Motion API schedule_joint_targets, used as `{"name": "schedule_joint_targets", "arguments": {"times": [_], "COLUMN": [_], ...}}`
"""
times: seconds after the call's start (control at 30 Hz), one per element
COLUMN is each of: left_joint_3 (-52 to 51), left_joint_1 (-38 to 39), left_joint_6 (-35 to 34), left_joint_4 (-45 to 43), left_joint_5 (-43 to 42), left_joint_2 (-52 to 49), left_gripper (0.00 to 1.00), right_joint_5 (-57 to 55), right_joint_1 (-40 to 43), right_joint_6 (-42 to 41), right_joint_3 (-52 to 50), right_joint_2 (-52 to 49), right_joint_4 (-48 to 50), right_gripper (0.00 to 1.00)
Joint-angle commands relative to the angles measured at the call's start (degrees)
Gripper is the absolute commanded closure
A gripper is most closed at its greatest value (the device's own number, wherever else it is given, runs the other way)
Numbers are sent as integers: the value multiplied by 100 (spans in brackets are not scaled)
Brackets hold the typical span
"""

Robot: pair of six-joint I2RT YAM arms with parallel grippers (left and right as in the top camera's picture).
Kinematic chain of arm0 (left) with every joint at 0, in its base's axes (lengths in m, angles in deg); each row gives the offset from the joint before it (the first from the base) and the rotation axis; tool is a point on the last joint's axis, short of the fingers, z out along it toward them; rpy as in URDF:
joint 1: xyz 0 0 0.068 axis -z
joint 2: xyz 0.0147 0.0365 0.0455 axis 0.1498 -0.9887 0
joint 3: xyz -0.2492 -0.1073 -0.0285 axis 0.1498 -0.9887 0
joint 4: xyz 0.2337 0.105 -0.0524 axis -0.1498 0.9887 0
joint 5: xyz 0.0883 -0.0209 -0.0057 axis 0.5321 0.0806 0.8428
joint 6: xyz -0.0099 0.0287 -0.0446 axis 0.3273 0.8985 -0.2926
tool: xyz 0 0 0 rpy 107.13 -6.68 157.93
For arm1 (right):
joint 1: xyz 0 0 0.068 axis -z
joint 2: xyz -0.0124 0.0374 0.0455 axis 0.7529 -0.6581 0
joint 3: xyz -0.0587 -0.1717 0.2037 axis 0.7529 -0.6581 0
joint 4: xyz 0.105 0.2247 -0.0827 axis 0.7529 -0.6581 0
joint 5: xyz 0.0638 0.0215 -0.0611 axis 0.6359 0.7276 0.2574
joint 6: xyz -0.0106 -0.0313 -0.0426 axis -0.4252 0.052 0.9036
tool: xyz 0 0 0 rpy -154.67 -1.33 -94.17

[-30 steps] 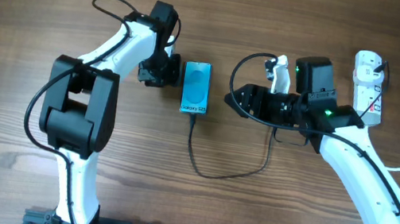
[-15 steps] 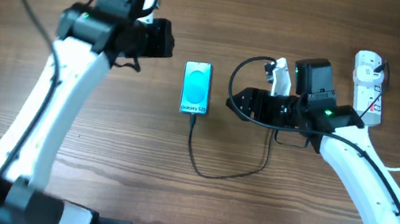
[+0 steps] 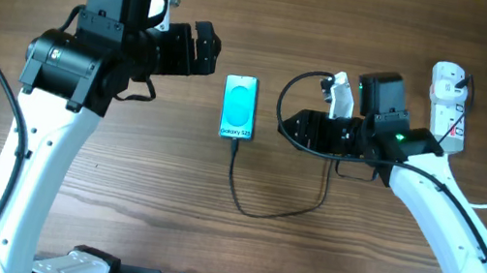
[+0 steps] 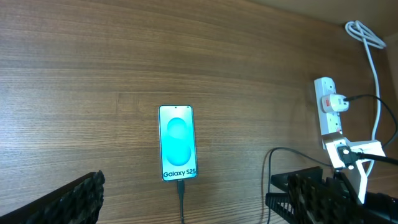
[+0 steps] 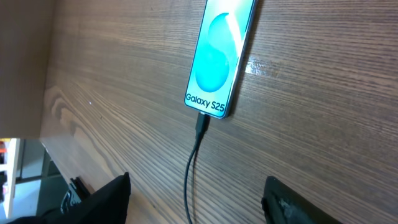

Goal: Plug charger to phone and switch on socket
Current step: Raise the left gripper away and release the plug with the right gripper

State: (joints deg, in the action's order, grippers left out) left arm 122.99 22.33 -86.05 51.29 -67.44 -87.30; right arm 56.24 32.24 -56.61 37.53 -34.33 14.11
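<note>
The left arm has swung up and away from the phone [image 3: 238, 106], while the right arm has stayed put. The left fingers [image 3: 206, 49] now hang above the table [image 3: 118, 185] to the phone's left, spread wide and holding nothing. The right fingers [image 3: 290, 127] are near the phone's right side, also open and empty. The phone lies flat at mid-table, screen lit, with the charger [image 3: 243, 202] plugged into its lower end. The socket [image 3: 446, 105] sits at the far right edge.
</note>
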Motion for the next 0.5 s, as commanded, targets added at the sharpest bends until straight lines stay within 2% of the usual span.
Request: {"name": "schedule_joint_targets", "arguments": {"times": [0.0, 0.23, 0.47], "left_joint_3": [70, 70, 70], "left_joint_1": [-37, -37, -37], "left_joint_6": [9, 9, 9], "left_joint_4": [2, 2, 2], "left_joint_5": [-48, -48, -48], "left_joint_2": [42, 42, 42], "left_gripper": [0, 0, 0], "right_joint_5": [-83, -514, -1161], "right_joint_1": [7, 7, 9], "right_joint_6": [120, 157, 284], "right_joint_3": [278, 494, 1440], "right_joint_2": [125, 435, 557], "right_joint_4": [-149, -807, -1816], "right_gripper": [34, 36, 36]}}
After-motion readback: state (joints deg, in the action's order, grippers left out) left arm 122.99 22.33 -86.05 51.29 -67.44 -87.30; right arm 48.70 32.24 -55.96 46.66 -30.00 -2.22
